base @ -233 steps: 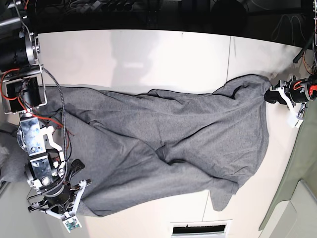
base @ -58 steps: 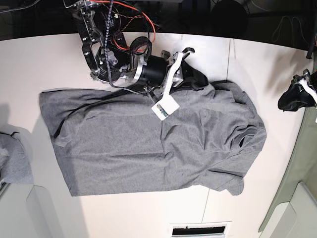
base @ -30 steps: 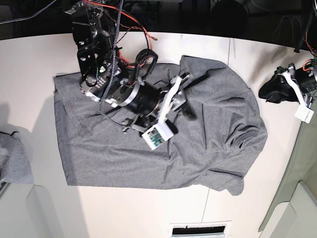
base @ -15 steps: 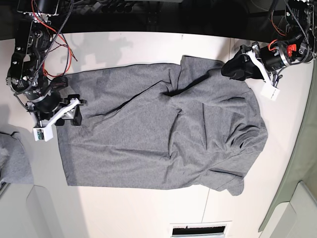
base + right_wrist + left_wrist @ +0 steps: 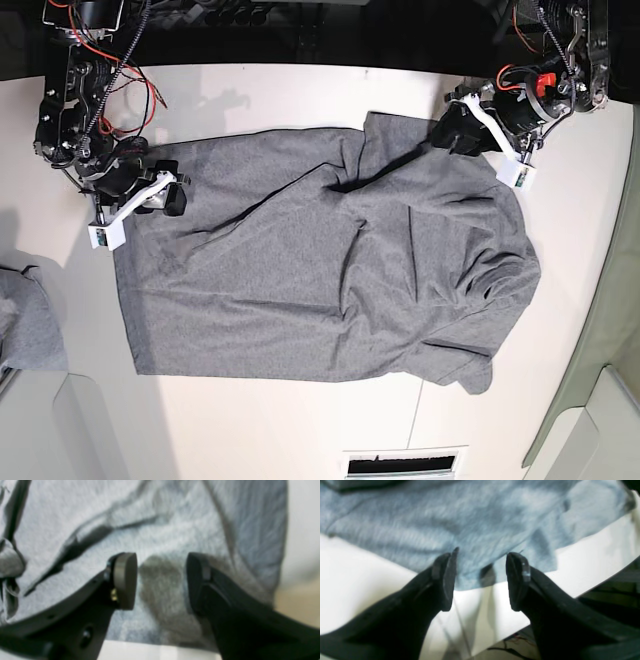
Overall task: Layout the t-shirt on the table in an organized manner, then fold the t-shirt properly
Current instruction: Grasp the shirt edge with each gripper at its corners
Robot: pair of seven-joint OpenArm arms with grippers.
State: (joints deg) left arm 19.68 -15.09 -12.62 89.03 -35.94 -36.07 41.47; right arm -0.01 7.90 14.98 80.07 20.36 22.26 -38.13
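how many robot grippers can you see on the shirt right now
2. The right gripper is at the t-shirt hem corner, on the base view's left; the left gripper is at its sleeve edge, upper right. Both are open.

Overhead light is illuminating the tabletop (image 5: 300, 90) evenly, producing mild glare and soft arm shadows. Both wrist views are showing motion blur; the t-shirt (image 5: 460, 522) is appearing blue-tinted, and end effector silhouettes are rendering dark and underexposed.

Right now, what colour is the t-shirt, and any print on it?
Plain heather grey t-shirt, no print visible; clearest in the base view.
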